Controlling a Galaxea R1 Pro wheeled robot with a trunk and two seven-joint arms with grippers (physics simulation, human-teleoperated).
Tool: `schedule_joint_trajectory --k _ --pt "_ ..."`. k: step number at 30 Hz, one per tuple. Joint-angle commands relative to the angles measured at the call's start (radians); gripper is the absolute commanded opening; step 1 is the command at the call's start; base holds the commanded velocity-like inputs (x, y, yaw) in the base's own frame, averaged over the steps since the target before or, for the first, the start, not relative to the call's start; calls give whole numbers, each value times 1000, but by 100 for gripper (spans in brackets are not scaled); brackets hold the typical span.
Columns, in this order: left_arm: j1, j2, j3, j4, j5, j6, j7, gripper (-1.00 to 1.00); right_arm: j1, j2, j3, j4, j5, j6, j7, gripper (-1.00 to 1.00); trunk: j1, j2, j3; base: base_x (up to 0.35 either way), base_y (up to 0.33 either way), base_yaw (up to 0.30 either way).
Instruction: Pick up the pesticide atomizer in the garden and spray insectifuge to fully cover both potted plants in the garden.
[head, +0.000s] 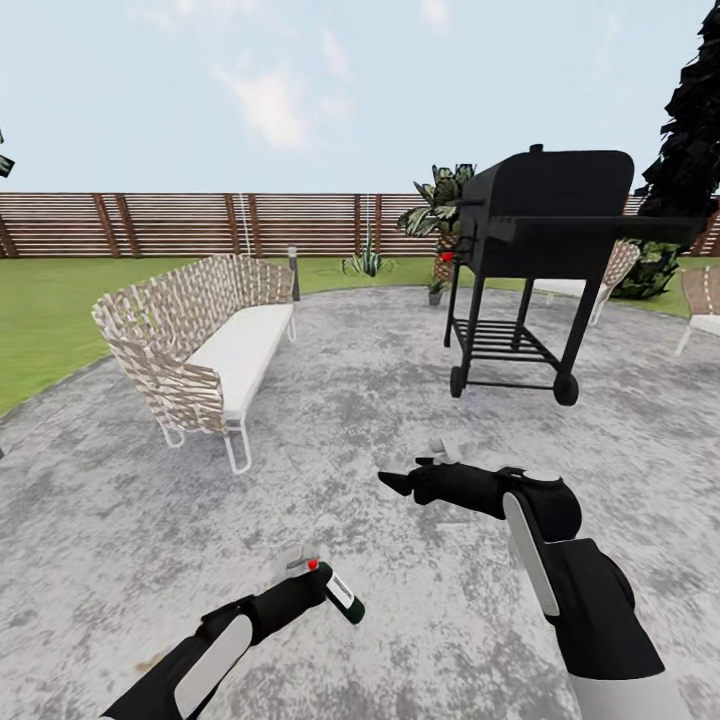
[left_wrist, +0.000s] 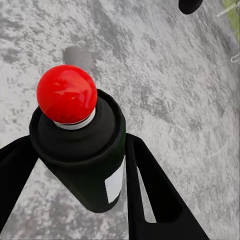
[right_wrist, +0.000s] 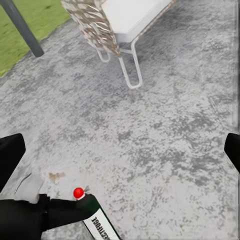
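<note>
Here, pesticide atomizer (head: 338, 594) pinched in left tool (head: 318, 590), long axis tilted, red cap up-left; right tool (head: 392, 482) spread, empty.

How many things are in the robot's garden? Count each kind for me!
Wicker sofa: 1
Black barbecue grill: 1
Pesticide atomizer, held in the left gripper: 1
Palm: 1
Spiky clump by the fence: 1
Small potted plant: 1
Wicker chairs partly in view, one behind the grill, one at the edge: 2
Total: 8
</note>
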Motion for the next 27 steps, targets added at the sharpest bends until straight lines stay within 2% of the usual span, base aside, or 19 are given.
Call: schedule_joint_trajectory --k 1,2,4,6,18,27 --pt "0 4 -2 -8 9 5 0 -100 -1 -1 -1 -1 -8 7 -4 100 0 0 -1 333 0 0" --pt "23 33 -3 -66 12 8 3 -100 -1 -1 6 -1 -8 6 -5 100 0 0 -1 333 0 0" --pt "35 49 -3 -91 12 9 5 -100 -1 -1 7 -1 -8 6 -5 100 0 0 -1 335 0 0" --pt "40 55 -3 -100 11 9 8 -100 -1 -1 3 -1 -7 6 -6 100 0 0 -1 337 0 0" --pt "42 45 -5 -68 6 11 20 -100 -1 2 7 -1 -6 5 -8 100 0 0 -1 338 0 0" --pt "42 28 -6 -61 3 11 24 -100 -1 0 6 -1 -6 5 -9 100 0 0 -1 338 0 0"
